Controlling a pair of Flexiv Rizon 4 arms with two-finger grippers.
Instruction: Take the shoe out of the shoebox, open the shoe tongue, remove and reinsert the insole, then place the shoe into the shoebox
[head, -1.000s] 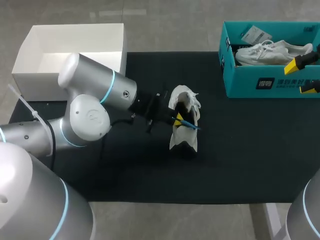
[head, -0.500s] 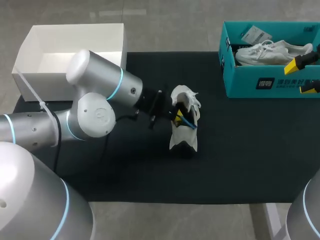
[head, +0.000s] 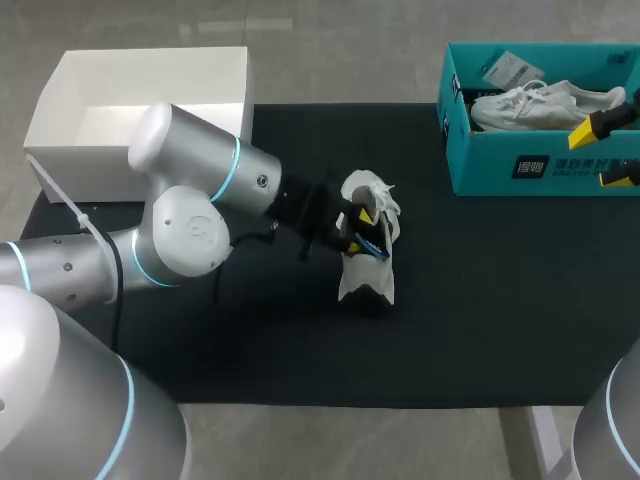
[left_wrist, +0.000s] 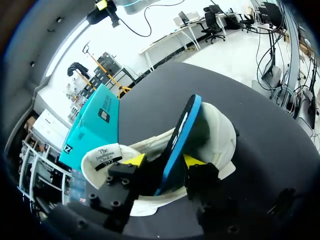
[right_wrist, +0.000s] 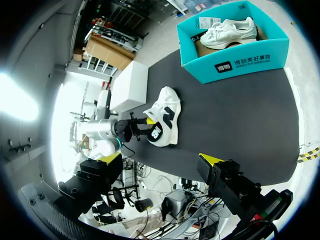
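Observation:
A white sneaker (head: 368, 262) stands upright in the middle of the black mat (head: 480, 300). A blue insole (head: 375, 248) sticks partly out of its opening. My left gripper (head: 358, 230) is at that opening, fingers spread. In the left wrist view the insole (left_wrist: 177, 135) runs edge-on between the yellow tips of my left gripper (left_wrist: 162, 161), with a gap on one side, so it is open. The sneaker (left_wrist: 217, 137) lies just ahead. My right gripper (head: 605, 150) hangs open over the teal shoebox (head: 480, 165), holding nothing.
The teal shoebox at the back right holds a second white sneaker (head: 545, 100) and a paper tag. A white open box (head: 150, 52) stands at the back left, behind my left arm. The right wrist view shows the shoebox (right_wrist: 235, 62) and the sneaker (right_wrist: 162, 120) far ahead.
My left gripper was shut on the blue insole and has spread its fingers. The wrist shifted slightly toward the sneaker. The right arm has not moved.

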